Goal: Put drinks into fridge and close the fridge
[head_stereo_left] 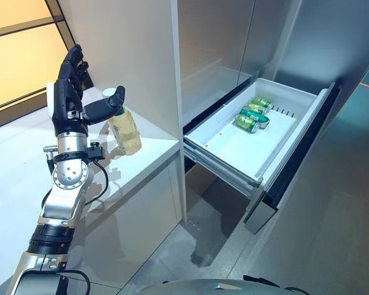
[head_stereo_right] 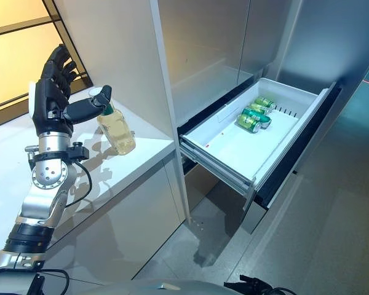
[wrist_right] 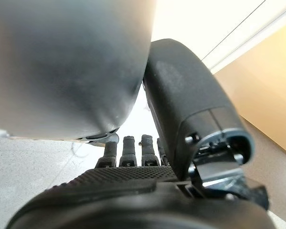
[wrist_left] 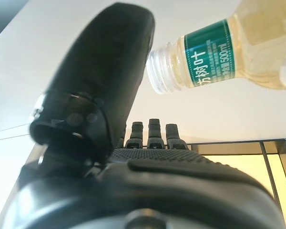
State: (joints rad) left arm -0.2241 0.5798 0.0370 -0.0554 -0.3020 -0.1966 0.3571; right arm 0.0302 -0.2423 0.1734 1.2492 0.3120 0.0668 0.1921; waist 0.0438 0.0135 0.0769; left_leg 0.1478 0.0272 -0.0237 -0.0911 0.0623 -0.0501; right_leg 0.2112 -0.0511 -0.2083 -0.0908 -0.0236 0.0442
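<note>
A clear bottle of pale yellow drink (head_stereo_left: 126,132) with a green label stands upright on the white counter (head_stereo_left: 24,160), near its right end. My left hand (head_stereo_left: 67,98) is raised just left of it, open, fingers straight up. Its thumb (wrist_left: 105,81) reaches across to the bottle's cap (wrist_left: 158,71), touching it or nearly so; the fingers are not around the bottle. The fridge drawer (head_stereo_left: 224,150) is pulled out at the right, with several green cans (head_stereo_left: 253,114) lying at its far end. My right hand (wrist_right: 133,191) shows only in its own wrist view, open and holding nothing.
A tall white cabinet panel (head_stereo_left: 141,55) rises right behind the bottle, between the counter and the fridge. The drawer's front panel (head_stereo_left: 295,160) juts out over the grey floor (head_stereo_left: 332,233). Most of the drawer's white bottom is bare.
</note>
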